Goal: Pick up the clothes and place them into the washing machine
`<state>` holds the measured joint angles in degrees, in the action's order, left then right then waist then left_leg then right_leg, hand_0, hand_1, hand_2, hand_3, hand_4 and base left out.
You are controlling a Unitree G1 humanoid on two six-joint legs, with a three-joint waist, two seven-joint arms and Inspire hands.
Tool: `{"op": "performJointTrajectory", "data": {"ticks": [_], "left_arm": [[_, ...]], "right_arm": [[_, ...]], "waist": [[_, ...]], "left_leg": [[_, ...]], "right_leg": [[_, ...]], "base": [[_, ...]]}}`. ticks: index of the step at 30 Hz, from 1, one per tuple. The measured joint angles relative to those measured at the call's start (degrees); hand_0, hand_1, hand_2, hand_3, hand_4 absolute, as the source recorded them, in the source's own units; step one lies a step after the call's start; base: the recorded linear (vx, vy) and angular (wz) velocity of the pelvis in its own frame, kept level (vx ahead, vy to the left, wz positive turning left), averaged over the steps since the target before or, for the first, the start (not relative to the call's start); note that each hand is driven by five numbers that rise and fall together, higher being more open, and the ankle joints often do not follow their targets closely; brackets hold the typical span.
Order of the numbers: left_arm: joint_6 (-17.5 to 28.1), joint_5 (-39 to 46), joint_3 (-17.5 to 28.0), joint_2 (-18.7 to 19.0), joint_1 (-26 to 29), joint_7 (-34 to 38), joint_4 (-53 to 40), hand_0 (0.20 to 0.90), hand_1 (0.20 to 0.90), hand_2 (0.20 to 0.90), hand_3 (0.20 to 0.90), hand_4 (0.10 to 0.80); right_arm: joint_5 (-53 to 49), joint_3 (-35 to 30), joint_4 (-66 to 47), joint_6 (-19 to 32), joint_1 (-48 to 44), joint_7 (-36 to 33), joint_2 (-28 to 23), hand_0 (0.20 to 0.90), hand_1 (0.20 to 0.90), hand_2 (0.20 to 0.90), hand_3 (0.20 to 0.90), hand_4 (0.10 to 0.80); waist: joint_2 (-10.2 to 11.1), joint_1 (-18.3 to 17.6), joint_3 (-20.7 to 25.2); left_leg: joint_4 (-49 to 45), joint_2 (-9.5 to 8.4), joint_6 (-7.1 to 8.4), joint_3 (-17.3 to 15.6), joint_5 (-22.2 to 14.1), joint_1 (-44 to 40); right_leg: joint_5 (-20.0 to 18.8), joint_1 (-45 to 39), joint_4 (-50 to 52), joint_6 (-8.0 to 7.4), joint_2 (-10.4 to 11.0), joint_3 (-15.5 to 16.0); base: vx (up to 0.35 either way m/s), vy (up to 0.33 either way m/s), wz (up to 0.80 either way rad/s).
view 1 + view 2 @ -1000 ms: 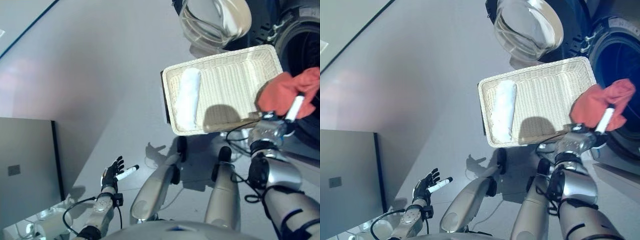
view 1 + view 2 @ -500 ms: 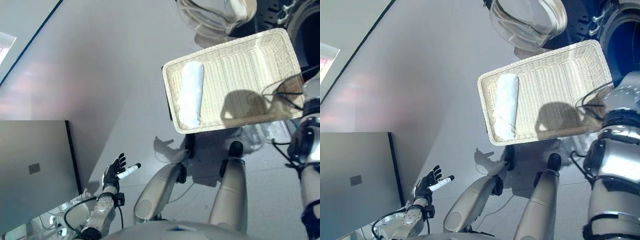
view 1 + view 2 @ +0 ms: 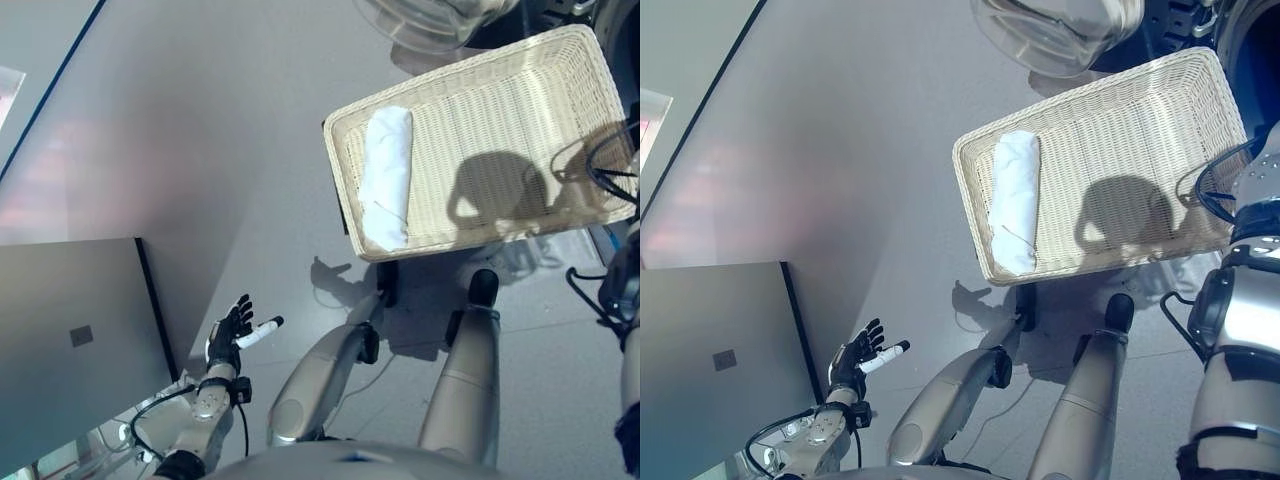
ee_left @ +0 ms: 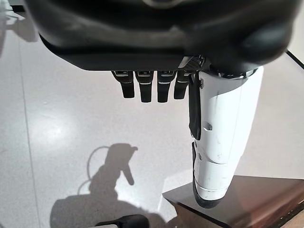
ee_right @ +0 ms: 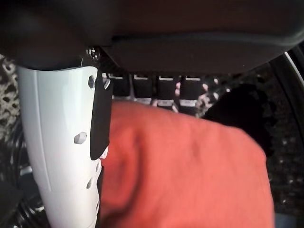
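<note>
A red cloth (image 5: 185,175) fills the right wrist view, let go by the white-covered thumb and the opening fingers of my right hand (image 5: 57,137). Behind it shows the dark perforated drum (image 5: 285,137) of the washing machine. In the eye views that hand is out of sight past the right edge; only its forearm (image 3: 1245,300) shows. A rolled white cloth (image 3: 387,175) lies at the left end of a wicker basket (image 3: 338,180) on the floor. My left hand (image 3: 228,335) hangs low at the left, open and holding nothing.
The washer's round glass door (image 3: 1055,30) stands open just beyond the basket. A grey box or cabinet (image 3: 70,350) stands at the lower left, beside the left hand. Grey floor stretches to the left of the basket.
The camera has shifted. My right hand has carried the red cloth up and to the right, out of the eye views and into the drum. The left hand has stayed put.
</note>
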<state>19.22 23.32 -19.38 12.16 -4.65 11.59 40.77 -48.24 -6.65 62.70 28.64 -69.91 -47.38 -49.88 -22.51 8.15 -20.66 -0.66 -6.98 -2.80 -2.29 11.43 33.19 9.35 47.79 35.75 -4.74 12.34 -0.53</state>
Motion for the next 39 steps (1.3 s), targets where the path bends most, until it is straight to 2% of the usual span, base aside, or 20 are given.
{"op": "performJointTrajectory", "data": {"ticks": [7,13,17,19,23,26,28,32,34,36,39], "left_arm": [[0.0,0.5,-0.4,0.0,0.0,0.5,0.2,0.9,0.9,0.9,0.9,0.8],[0.0,1.3,-1.4,-0.1,0.0,0.7,0.4,0.9,0.9,0.9,0.9,0.8],[-0.1,1.3,-1.7,-0.3,0.1,0.8,2.1,0.9,0.9,0.9,0.9,0.8],[-0.6,1.0,-1.6,-0.6,0.5,0.8,5.3,0.9,0.9,0.9,0.9,0.8],[-1.4,0.6,-1.3,-0.7,0.3,0.8,6.6,0.9,0.9,0.9,0.9,0.8],[-1.5,0.6,-0.8,-0.8,0.5,0.8,7.3,0.9,0.9,0.9,0.9,0.8],[-1.4,0.5,0.8,-1.1,0.4,0.9,7.6,0.9,0.9,0.9,0.9,0.8],[-1.5,-0.1,2.9,-0.9,0.5,0.8,9.3,0.9,0.9,0.9,0.9,0.8],[-1.5,-0.1,3.4,-0.9,0.5,0.9,9.5,0.9,0.9,0.9,0.9,0.8],[-1.5,-0.2,3.6,-0.5,0.5,0.9,9.7,0.9,0.9,0.9,0.9,0.8],[-1.4,-0.5,3.6,0.5,0.7,0.9,9.8,0.9,0.9,0.9,0.9,0.8]], "right_arm": [[0.8,-1.4,-1.1,-0.7,0.0,0.4,3.3,0.9,0.9,0.9,0.9,0.8],[0.5,-1.5,2.7,-1.9,2.2,6.2,4.6,0.9,0.9,0.9,0.9,0.8],[0.5,-0.6,4.7,-3.7,8.2,12.3,10.5,0.9,0.9,0.9,0.9,0.8],[0.5,0.5,5.8,-6.0,12.0,14.2,15.7,0.9,0.9,0.9,0.9,0.8],[1.7,2.9,10.5,-9.8,18.1,17.5,21.5,0.9,0.9,0.9,0.9,0.8],[4.0,6.2,10.1,-10.5,21.4,19.8,24.2,0.9,0.9,0.9,0.9,0.8],[5.8,8.6,9.9,-11.9,23.6,21.3,27.3,0.9,0.9,0.9,0.9,0.8],[13.0,14.7,9.8,-14.9,25.1,22.4,30.2,0.9,0.9,0.9,0.9,0.8],[19.7,19.5,8.6,-16.4,25.4,22.6,30.7,0.9,0.9,0.9,0.9,0.8],[23.9,21.3,7.9,-16.7,25.3,23.6,30.4,0.9,0.9,0.9,0.9,0.8],[26.5,21.7,9.5,-17.7,24.6,23.8,30.9,0.9,0.9,0.9,0.9,0.8]], "waist": [[0.1,-0.5,-0.1],[0.8,-1.3,-0.6],[2.5,-2.9,-1.9],[4.0,-4.0,-1.8],[5.1,-3.7,-1.6],[6.1,-3.1,-1.5],[7.6,-2.5,-1.4],[10.0,-2.2,-0.9],[11.5,-0.7,-0.6],[12.2,-0.3,-0.6],[14.0,2.1,-0.5]], "left_leg": [[-0.1,0.3,-0.02,0.3,0.0,-1.1],[-0.4,0.7,-0.02,0.9,0.0,-2.8],[-1.2,1.8,0.48,1.5,-0.4,-3.9],[-2.1,2.58,1.07,1.8,-0.8,-3.9],[-2.7,3.92,2.13,3.1,-1.3,-5.1],[-3.4,4.5,2.32,3.7,-1.6,-5.1],[-3.6,5.22,2.75,4.4,-1.7,-5.8],[-5.1,6.04,3.66,6.0,-2.1,-6.0],[-5.3,6.23,3.78,6.5,-2.1,-5.9],[-5.5,6.4,3.96,7.6,-2.0,-6.0],[-6.0,6.36,4.26,9.1,-2.0,-5.8]], "right_leg": [[0.0,-0.6,0.1,0.06,-0.4,-0.6],[0.0,-2.9,-0.1,0.16,-1.0,-0.2],[-0.1,-5.3,-0.9,0.61,-2.0,1.1],[-0.2,-5.9,-1.2,0.82,-2.3,1.5],[-0.7,-8.6,-2.3,1.85,-3.4,3.7],[-0.9,-9.5,-2.7,2.32,-3.5,4.8],[-1.0,-11.1,-3.4,2.83,-4.2,6.3],[-0.8,-13.3,-4.1,3.48,-4.4,8.3],[-0.6,-13.8,-4.1,3.8,-4.4,9.5],[-0.5,-14.9,-4.3,4.17,-4.4,10.8],[-0.2,-16.1,-4.7,4.56,-4.4,13.0]], "base": [[-0.008,0.0,-0.07],[-0.023,-0.037,0.02],[-0.028,-0.052,-0.01],[-0.015,-0.053,-0.01],[-0.007,-0.08,0.06],[0.002,-0.074,0.08],[0.001,-0.082,0.12],[-0.009,-0.05,0.2],[-0.01,-0.064,0.19],[-0.009,-0.045,0.32],[-0.015,-0.063,0.27]]}}
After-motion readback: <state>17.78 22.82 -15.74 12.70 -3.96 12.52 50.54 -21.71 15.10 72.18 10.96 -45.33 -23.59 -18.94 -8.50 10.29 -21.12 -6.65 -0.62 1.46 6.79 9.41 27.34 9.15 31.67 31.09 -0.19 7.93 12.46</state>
